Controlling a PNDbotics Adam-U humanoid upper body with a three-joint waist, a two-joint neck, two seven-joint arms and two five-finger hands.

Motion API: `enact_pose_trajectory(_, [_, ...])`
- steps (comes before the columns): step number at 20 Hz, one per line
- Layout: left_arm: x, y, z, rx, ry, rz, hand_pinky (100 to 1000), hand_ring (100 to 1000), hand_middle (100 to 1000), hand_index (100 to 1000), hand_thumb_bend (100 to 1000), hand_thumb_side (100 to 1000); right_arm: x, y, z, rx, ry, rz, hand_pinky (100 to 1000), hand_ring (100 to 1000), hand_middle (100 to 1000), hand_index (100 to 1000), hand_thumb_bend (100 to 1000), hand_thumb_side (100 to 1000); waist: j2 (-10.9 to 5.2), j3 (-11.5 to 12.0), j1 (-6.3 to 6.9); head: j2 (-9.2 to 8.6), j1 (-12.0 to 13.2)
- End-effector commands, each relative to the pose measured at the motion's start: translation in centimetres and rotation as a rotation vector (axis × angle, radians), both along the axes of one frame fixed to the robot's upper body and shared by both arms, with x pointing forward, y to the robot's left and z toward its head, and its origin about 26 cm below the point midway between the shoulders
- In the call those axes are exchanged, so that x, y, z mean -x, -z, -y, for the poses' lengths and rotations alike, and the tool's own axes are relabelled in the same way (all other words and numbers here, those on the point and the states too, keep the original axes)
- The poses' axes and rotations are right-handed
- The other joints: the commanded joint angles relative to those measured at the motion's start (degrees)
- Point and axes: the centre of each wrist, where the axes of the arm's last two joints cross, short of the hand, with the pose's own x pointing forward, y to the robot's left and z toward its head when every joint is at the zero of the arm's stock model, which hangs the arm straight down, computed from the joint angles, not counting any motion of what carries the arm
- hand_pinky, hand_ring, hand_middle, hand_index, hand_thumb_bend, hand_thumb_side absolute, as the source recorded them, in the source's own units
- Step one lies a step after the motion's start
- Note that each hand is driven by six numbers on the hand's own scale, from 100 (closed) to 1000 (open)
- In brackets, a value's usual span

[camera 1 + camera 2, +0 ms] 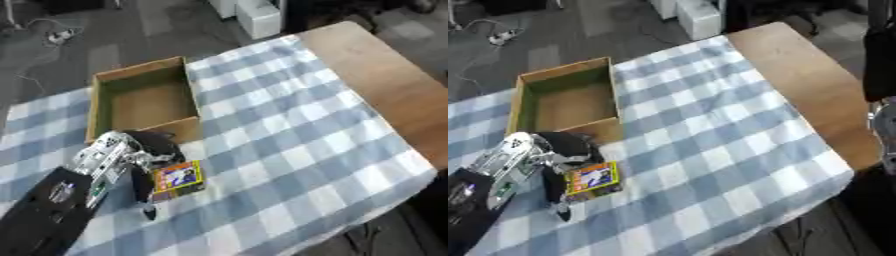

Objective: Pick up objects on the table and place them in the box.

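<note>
Fingers of the left robot hand (140, 155) are beside a small colourful packet (178, 178), just before the box (144, 100).

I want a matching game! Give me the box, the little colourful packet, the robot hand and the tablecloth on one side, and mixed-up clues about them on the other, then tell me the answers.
Things:
1. cardboard box
2. colourful packet
3. left robot hand
4. tablecloth

Clues:
A. blue and white checks
B. open on top, nothing inside
C. yellow edge, lies just in front of the box
D. black and silver, reaches in from the left beside the packet

Pairs: 1-B, 2-C, 3-D, 4-A
</note>
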Motion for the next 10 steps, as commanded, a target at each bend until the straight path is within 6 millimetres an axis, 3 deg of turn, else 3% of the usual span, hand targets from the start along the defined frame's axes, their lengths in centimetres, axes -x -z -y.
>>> enact_pose_trajectory(1, [-0.12,0.40,-0.68,-0.017,0.008,0.021,289,570,750,902,689,364,0.09,-1.16,0.24,0.024,0.000,0.029,373,317,347,568,100,1000,-0.26,0.03,-0.27,-0.40,-0.54])
enact_pose_trajectory(2, [-0.11,0.42,-0.72,-0.015,0.019,0.031,200,489,655,868,595,369,0.09,-1.15,0.24,0.024,-0.001,0.029,374,318,347,568,100,1000,-0.26,0.03,-0.27,-0.37,-0.54])
enact_pose_trajectory(3, [-0.11,0.45,-0.78,-0.013,0.028,0.042,200,489,655,868,595,369,0.09,-1.15,0.25,0.024,-0.001,0.029,374,318,347,568,100,1000,-0.27,0.03,-0.27,-0.34,-0.54])
enact_pose_trajectory(4, [-0.12,0.43,-0.82,-0.008,0.036,0.054,138,418,566,817,454,375,0.10,-1.15,0.25,0.023,-0.001,0.029,375,318,347,568,100,1000,-0.27,0.04,-0.28,-0.30,-0.55])
enact_pose_trajectory(5, [-0.13,0.45,-0.88,-0.002,0.041,0.065,157,448,600,841,518,369,0.10,-1.15,0.26,0.022,-0.001,0.030,374,318,347,568,100,1000,-0.27,0.05,-0.28,-0.28,-0.55])
enact_pose_trajectory(6, [-0.14,0.48,-0.92,0.004,0.045,0.075,100,340,486,743,276,394,0.10,-1.14,0.26,0.022,-0.001,0.030,375,318,347,568,100,1000,-0.27,0.05,-0.29,-0.26,-0.55])
enact_pose_trajectory(7, [-0.15,0.49,-0.96,0.013,0.048,0.085,100,311,479,735,254,399,0.10,-1.14,0.26,0.023,-0.001,0.030,375,318,347,568,100,1000,-0.27,0.06,-0.29,-0.24,-0.55])
enact_pose_trajectory(8, [-0.16,0.53,-0.99,0.021,0.049,0.094,100,291,432,681,100,474,0.11,-1.13,0.26,0.023,-0.001,0.030,375,318,347,567,100,1000,-0.26,0.07,-0.30,-0.22,-0.55])
enact_pose_trajectory(9, [-0.17,0.58,-1.02,0.028,0.049,0.100,100,304,446,703,123,441,0.11,-1.13,0.26,0.023,-0.001,0.030,375,318,347,567,100,1000,-0.26,0.06,-0.30,-0.21,-0.55])
enact_pose_trajectory(10, [-0.18,0.64,-1.04,0.033,0.050,0.105,100,268,407,651,100,574,0.11,-1.13,0.26,0.023,-0.001,0.030,375,318,347,567,100,1000,-0.26,0.06,-0.30,-0.21,-0.55])
